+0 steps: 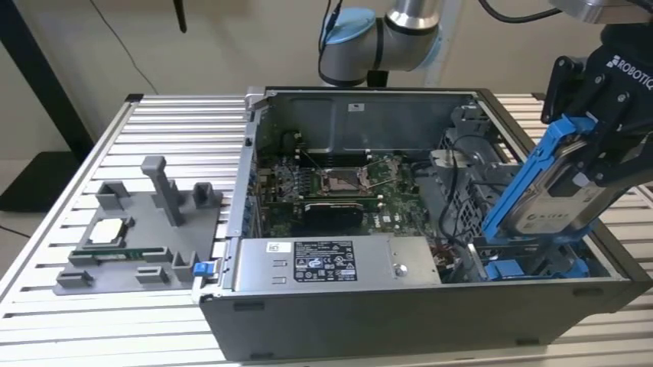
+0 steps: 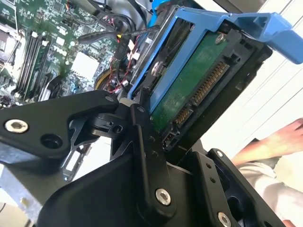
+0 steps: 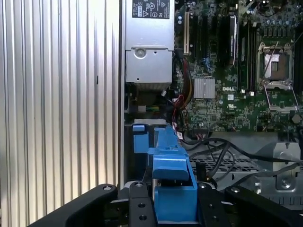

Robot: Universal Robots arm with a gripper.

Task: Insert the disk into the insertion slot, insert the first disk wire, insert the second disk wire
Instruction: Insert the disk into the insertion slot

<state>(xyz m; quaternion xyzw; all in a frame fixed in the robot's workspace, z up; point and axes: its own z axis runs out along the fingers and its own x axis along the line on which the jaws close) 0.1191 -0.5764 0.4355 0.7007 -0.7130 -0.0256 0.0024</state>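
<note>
One disk (image 1: 554, 205) in pincer (image 1: 595, 158), tilted over case (image 1: 408, 313)

Disk (image 1: 556, 205): silver-grey w/ white label, bright blue carrier frame; underside board green in second wrist view. Gripper (image 1: 589, 149) black. Motherboard (image 1: 337, 183) green. PSU (image 1: 332, 261) silver, black-and-white label. Case (image 1: 408, 325) dark grey. Tabletop (image 1: 51, 321) pale silver, ribbed w/ parallel slats. Left fixture (image 1: 143, 229) mid-grey.

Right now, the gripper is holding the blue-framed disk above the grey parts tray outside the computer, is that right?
Not quite. In the exterior view the gripper holds the disk tilted above the open computer case, not the grey parts tray.
</note>
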